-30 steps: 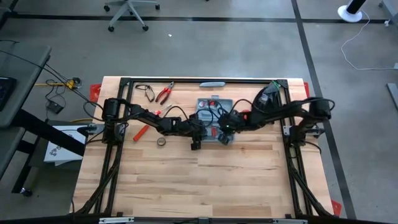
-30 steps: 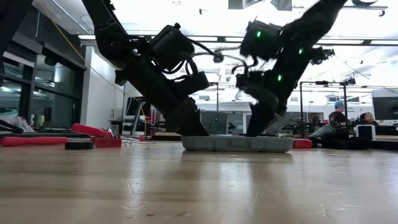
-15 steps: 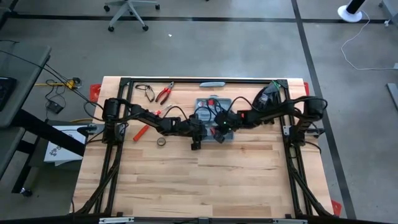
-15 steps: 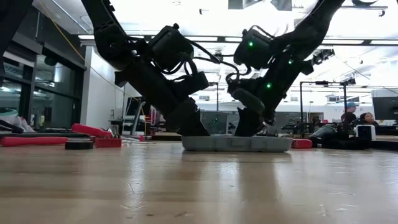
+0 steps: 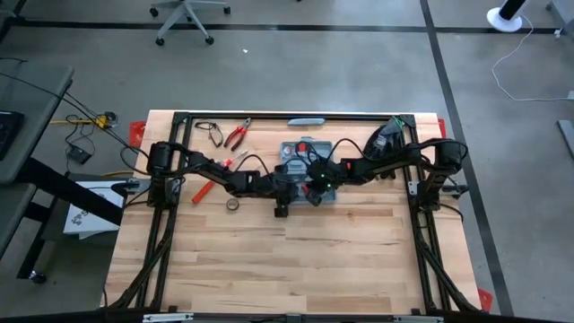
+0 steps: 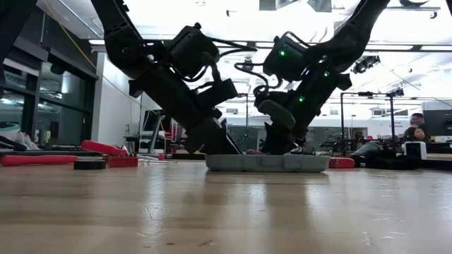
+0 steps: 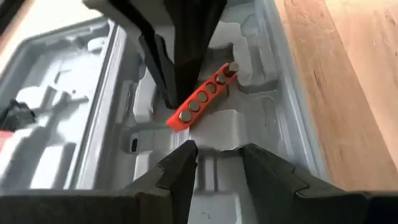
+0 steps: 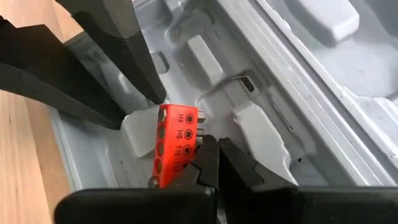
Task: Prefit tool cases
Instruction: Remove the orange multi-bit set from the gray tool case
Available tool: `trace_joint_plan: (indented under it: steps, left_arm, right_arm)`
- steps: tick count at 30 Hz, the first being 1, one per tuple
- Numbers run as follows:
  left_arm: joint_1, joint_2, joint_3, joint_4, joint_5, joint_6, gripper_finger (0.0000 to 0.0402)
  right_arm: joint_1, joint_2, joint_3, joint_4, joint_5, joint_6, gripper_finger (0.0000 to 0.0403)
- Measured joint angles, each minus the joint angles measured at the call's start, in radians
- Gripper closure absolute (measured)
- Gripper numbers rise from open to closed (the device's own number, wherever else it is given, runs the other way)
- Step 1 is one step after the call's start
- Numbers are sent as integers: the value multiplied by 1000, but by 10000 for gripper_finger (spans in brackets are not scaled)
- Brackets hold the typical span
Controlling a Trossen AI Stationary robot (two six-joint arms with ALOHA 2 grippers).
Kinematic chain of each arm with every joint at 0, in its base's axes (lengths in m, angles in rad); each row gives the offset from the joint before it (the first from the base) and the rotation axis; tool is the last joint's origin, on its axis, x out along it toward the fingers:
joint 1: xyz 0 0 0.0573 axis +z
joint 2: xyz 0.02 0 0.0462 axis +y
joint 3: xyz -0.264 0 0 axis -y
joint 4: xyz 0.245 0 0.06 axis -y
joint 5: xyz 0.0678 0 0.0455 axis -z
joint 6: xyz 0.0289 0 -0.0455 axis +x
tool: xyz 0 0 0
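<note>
The orange bit holder [image 8: 175, 146] carries the only writing that can be read: H4, H5 and T10 beside its round sockets, with a fourth mark cut off by the right hand [image 8: 214, 165]. In the left wrist view the same holder [image 7: 202, 98] lies slanted in a moulded slot of the open tool case [image 7: 261, 118], a row of metal bit ends showing along it. The tool case [image 5: 307, 166] lies flat on the desk [image 5: 296, 260], toward the far middle, between the two arms. The right hand [image 5: 316, 185] has its fingers pressed together, their tips touching the holder's edge (whether it pushes or merely rests there I cannot tell). The left hand [image 7: 214, 165] stands spread just above the grey inside of the case near the holder, pinching nothing; from above it [image 5: 289, 182] sits at the case's left edge. Against the picture of a second ago, the right arm has drawn in leftward across the case and dropped lower, so that both hands now meet over its left half, while the left arm has scarcely shifted. Red-handled pliers [image 5: 237, 135], a red tool [image 5: 203, 191] and a small roll of tape [image 5: 232, 205] lie on the desk left of the case, where they lay before.
</note>
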Motion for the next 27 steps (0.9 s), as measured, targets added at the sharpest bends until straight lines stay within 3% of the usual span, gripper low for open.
trace_joint_plan:
  steps: [7,19,22,27]
  left_arm:
    - [-1,1,1,29,-64,164,275]
    - [2,4,1,95,-200,286,275]
    - [9,5,7,87,-184,315,275]
    - [36,4,9,59,-18,311,275]
  right_arm:
    - [-1,0,0,-2,6,-4,403]
    - [-11,2,-1,8,-26,-9,403]
    - [-7,3,-1,12,-70,-22,403]
    - [-7,3,-1,31,-79,-26,403]
